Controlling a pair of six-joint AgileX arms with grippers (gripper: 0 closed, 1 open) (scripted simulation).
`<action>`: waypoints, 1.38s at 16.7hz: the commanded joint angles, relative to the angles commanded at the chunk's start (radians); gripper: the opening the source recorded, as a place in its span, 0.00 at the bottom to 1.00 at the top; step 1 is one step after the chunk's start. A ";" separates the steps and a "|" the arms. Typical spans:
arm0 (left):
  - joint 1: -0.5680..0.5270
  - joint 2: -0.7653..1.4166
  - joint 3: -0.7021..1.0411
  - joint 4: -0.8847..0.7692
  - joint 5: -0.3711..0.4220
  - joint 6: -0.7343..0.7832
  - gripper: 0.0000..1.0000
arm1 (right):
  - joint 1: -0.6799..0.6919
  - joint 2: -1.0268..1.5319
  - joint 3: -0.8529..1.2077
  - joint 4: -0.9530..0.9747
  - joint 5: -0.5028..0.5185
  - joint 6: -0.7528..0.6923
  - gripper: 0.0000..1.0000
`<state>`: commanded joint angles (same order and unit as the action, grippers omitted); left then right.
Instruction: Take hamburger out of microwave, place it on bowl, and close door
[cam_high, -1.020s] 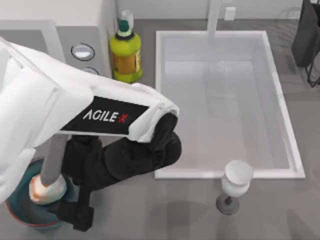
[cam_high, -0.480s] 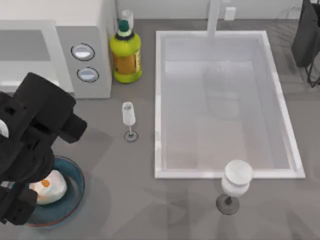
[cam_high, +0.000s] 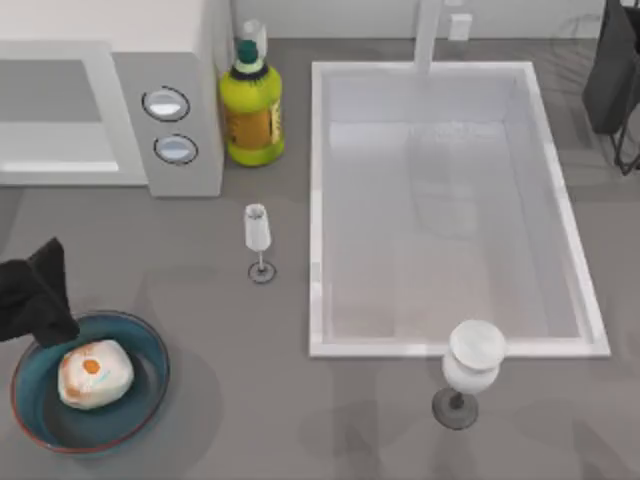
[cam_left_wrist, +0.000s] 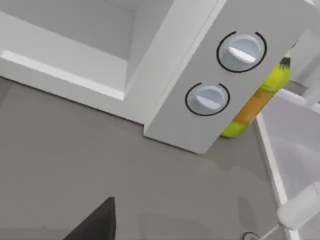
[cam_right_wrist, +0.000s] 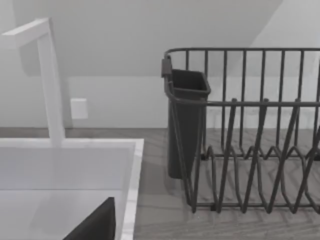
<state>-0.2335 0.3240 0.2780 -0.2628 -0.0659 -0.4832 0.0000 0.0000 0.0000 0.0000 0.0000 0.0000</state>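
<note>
Left claw (cam_high: 38, 292) sits at the worktop's (cam_high: 250, 400) left edge in the top view, a black shape whose lower corner overlaps the bowl's (cam_high: 146, 402) upper-left rim. It grasps nothing that can be seen, and whether it is released or clenched cannot be told. A dark wedge of it also shows low in the left wrist view (cam_left_wrist: 95, 226).

The hamburger (cam_high: 93, 373) lies inside the bowl, about in the middle, orange spot upward, near the claw but apart from it. The bowl stands at the front left corner of the worktop.

The microwave (cam_high: 185, 60) is at the back left. Its cavity (cam_left_wrist: 75, 35) stands open, with the pale sill (cam_high: 50, 165) along the front, and two knobs (cam_high: 165, 103) sit one above the other on the grey panel (cam_left_wrist: 235, 95).

A yellow-green bottle (cam_high: 250, 115) stands just beside the microwave's right side. A small glass (cam_high: 257, 232) stands upright between the microwave and the sink (cam_high: 316, 200). A bigger glass (cam_high: 472, 365) stands at the sink's front edge, touching or just before it.

Right claw (cam_right_wrist: 95, 226) appears as a dark wedge in the right wrist view, over the sink's corner and facing the tap (cam_right_wrist: 50, 80) and a dark wire rack (cam_right_wrist: 250, 140). Its state cannot be told either.
</note>
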 joint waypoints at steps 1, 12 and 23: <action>0.040 -0.074 -0.052 0.051 0.016 0.095 1.00 | 0.000 0.000 0.000 0.000 0.000 0.000 1.00; 0.234 -0.324 -0.278 0.263 0.066 0.483 1.00 | 0.000 0.000 0.000 0.000 0.000 0.000 1.00; 0.234 -0.324 -0.278 0.263 0.066 0.483 0.32 | 0.000 0.000 0.000 0.000 0.000 0.000 1.00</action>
<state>0.0000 0.0000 0.0000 0.0000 0.0000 0.0000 0.0000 0.0000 0.0000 0.0000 0.0000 0.0000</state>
